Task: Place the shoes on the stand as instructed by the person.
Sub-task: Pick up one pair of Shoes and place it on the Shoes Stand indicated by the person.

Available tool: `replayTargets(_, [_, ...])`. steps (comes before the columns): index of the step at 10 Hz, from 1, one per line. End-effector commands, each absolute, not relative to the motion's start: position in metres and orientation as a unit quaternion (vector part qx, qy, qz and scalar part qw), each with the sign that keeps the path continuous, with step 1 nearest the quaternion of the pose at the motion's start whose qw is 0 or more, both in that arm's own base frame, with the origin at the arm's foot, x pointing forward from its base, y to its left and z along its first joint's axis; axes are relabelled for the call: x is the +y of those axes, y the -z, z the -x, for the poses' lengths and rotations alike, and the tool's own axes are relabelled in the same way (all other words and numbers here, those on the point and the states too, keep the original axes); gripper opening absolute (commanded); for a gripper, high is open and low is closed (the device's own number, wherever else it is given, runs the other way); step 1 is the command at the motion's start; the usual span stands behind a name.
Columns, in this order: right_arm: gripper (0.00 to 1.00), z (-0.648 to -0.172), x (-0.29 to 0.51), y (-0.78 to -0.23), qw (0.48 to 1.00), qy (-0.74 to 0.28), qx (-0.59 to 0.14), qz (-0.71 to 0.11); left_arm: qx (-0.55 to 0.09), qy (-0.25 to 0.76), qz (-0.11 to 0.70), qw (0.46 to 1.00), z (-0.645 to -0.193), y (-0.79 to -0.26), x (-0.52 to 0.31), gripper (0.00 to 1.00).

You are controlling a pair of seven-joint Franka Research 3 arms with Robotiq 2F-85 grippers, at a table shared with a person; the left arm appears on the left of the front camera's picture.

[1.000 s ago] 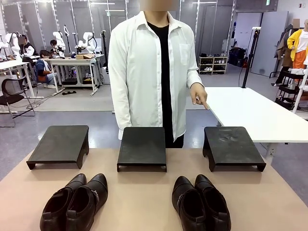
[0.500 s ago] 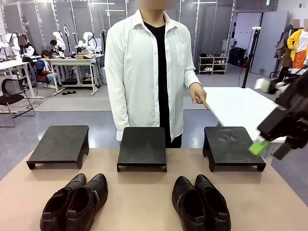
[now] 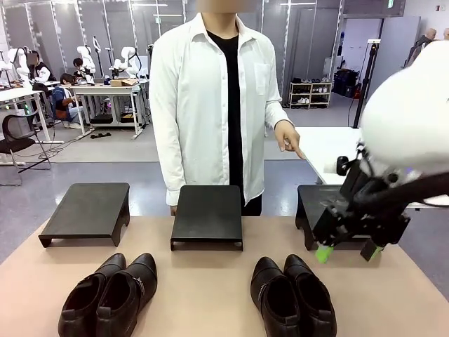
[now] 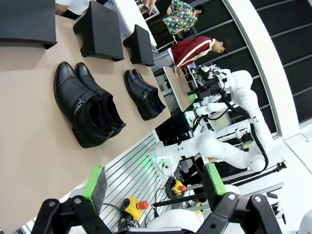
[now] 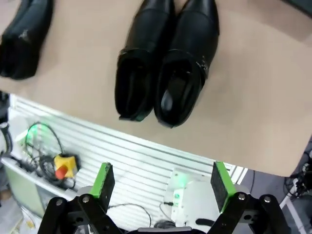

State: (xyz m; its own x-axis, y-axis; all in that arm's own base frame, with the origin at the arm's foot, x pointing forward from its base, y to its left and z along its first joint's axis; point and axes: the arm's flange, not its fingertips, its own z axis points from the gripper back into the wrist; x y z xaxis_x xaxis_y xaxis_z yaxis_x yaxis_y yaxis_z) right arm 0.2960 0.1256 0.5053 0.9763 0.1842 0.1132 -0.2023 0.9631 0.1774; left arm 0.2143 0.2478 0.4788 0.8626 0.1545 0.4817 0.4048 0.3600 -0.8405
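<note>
Two pairs of glossy black shoes lie on the tan table's near side, a left pair (image 3: pixel 109 295) and a right pair (image 3: pixel 293 295). Behind them stand three low black stands: left (image 3: pixel 88 209), middle (image 3: pixel 207 213) and right (image 3: pixel 313 202). The person (image 3: pixel 210 98) stands behind the middle stand, one hand (image 3: pixel 289 138) pointing down above the right stand. My right gripper (image 3: pixel 347 253) hangs open in front of the right stand, high above the table; its jaws (image 5: pixel 162 183) are empty. My left gripper (image 4: pixel 153 180) is open and empty, well back from both pairs (image 4: pixel 87 105).
A white table (image 3: pixel 365 161) stands at the back right. Beyond the table's near edge, the right wrist view shows the grooved metal frame (image 5: pixel 146 161) and a yellow emergency stop box (image 5: pixel 63 168). Free tabletop lies between the two pairs.
My right arm has swung in from the right and come down partway in front of the right stand, still high above the table. The person's pointing hand and the shoes have stayed put.
</note>
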Motion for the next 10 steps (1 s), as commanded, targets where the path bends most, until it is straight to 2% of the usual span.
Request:
replayTargets(1, [1.0, -0.296, 0.148, -0.479, 0.993, -0.058, -0.075, -0.068, -0.253, 0.085, 0.562, 0.783, -0.213, -0.48, 0.249, 1.0])
replayTargets(3, [1.0, -0.301, 0.159, -0.458, 0.993, -0.049, -0.089, -0.053, -0.253, 0.085, 0.562, 0.783, -0.213, -0.48, 0.249, 1.0])
replayTargets(10, [1.0, -0.315, 0.189, -0.398, 0.996, -0.064, -0.066, -0.009, -0.253, 0.085, 0.562, 0.783, -0.213, -0.48, 0.249, 1.0])
